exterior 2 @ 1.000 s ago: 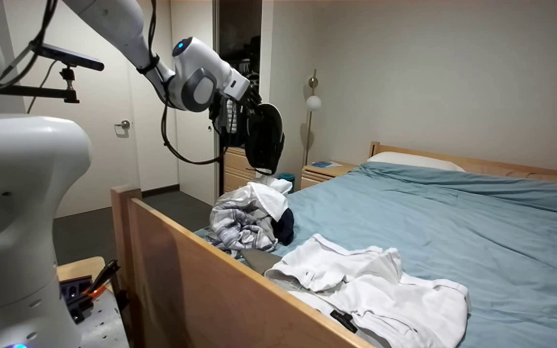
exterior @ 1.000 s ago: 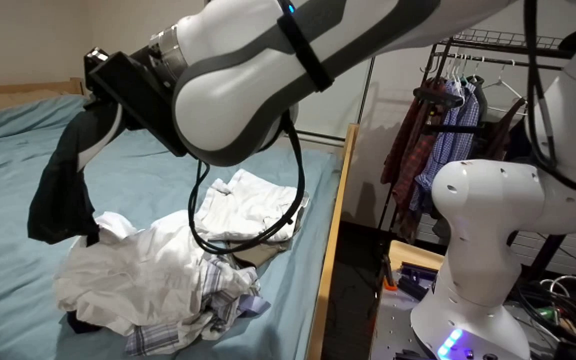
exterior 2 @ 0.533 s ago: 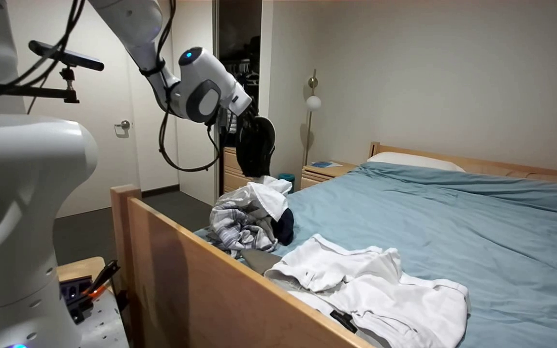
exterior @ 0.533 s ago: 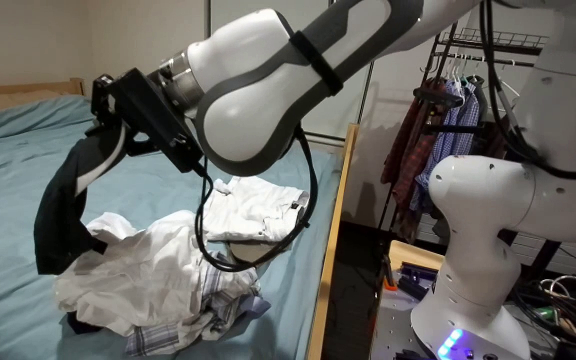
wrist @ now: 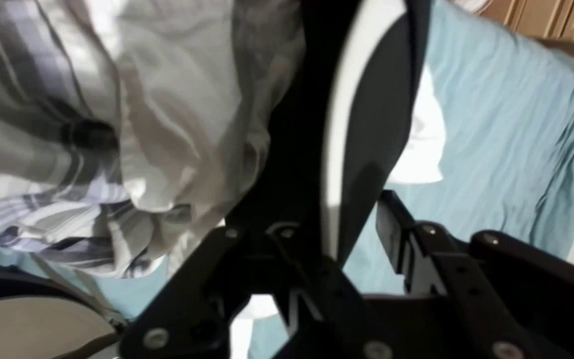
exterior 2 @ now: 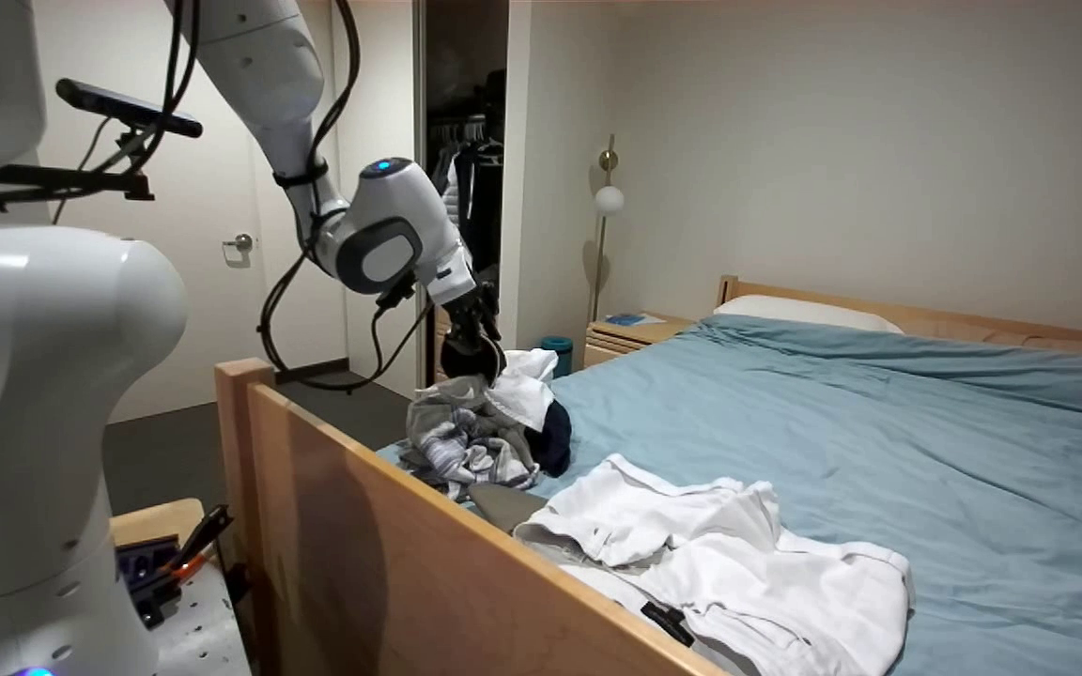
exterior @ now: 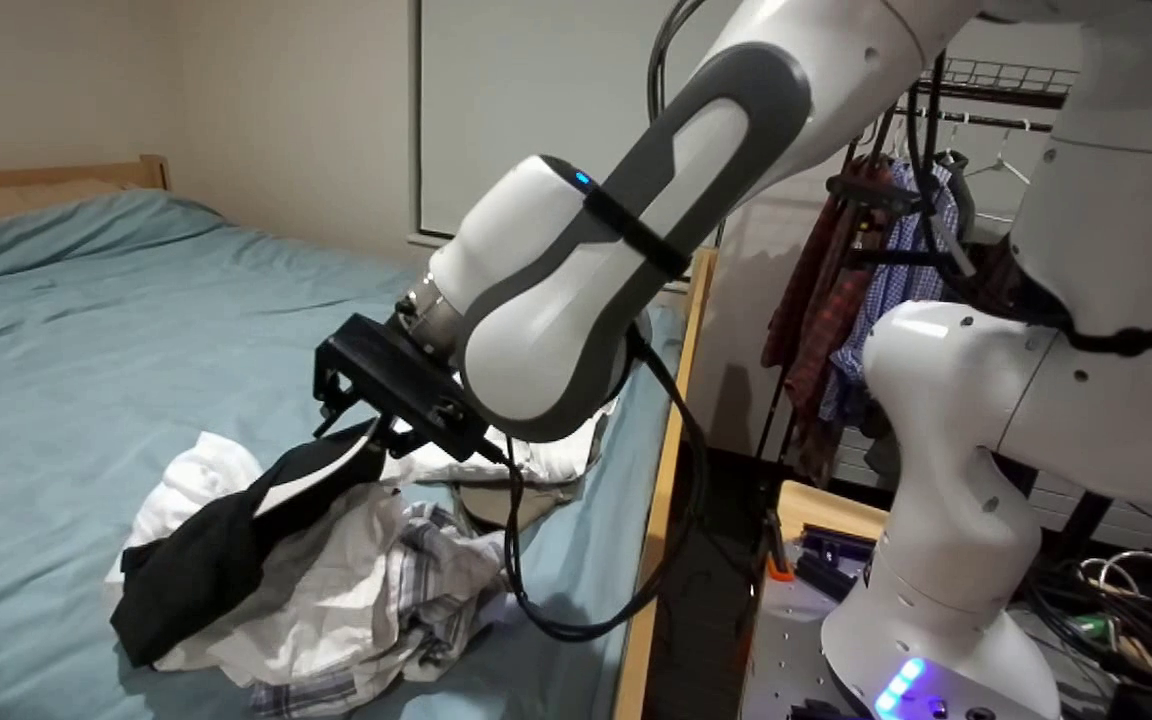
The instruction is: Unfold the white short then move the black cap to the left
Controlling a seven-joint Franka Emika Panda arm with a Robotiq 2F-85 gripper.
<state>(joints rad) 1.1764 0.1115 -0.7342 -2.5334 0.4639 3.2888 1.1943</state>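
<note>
The black cap [exterior: 191, 580] with a white edge lies slanting over the clothes heap in an exterior view; it also shows in an exterior view [exterior 2: 469, 363]. My gripper [exterior: 354, 428] is over the cap's upper end, and also shows in an exterior view [exterior 2: 478, 324]. In the wrist view the gripper [wrist: 334, 219] is open. The cap's strip [wrist: 381, 99] passes beside its left finger, and a gap separates it from the right finger pad [wrist: 391, 234]. The white short [exterior 2: 748, 582] lies spread and wrinkled on the bed; my arm partly hides it in an exterior view [exterior: 546, 460].
The heap of white and plaid clothes [exterior: 336, 600] lies under the cap, with a dark blue item [exterior 2: 552, 441] beside it. A beige item [wrist: 28, 324] lies near the short. The wooden bed rail [exterior 2: 409, 507] runs between the robot and the blue bed [exterior 2: 879, 451].
My gripper has come down and moved toward the robot base. The cap, which hung from it above the heap, now rests along the heap, and the fingers stand apart.
</note>
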